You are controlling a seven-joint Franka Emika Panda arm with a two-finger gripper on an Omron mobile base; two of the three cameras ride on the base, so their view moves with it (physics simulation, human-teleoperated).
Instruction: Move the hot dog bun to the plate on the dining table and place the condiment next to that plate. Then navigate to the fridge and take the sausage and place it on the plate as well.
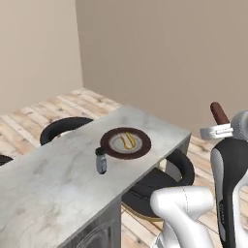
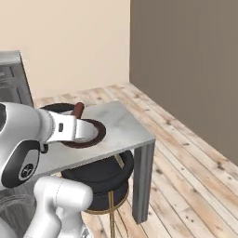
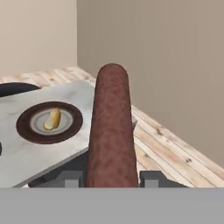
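Gripping the sausage (image 3: 111,131) by its lower end, the pincer (image 3: 111,179) is risking it tipping out short of the plate (image 3: 49,122) holding the hot dog bun (image 3: 52,119).

- Sausage (image 3: 111,131): reddish-brown stick with a rounded end, clamped between the finger tips, standing out along the gripper, in the air off the table's end.
- Plate (image 1: 125,143): round, dark brown rim, cream centre, flat on the table near its far end.
- Bun (image 1: 129,140): small, tan-yellow, elongated, lying in the plate's centre.
- Condiment (image 1: 100,161): small jar, dark cap, greyish body, upright just beside the plate.
- Table (image 1: 48,189): long, light grey marble top.
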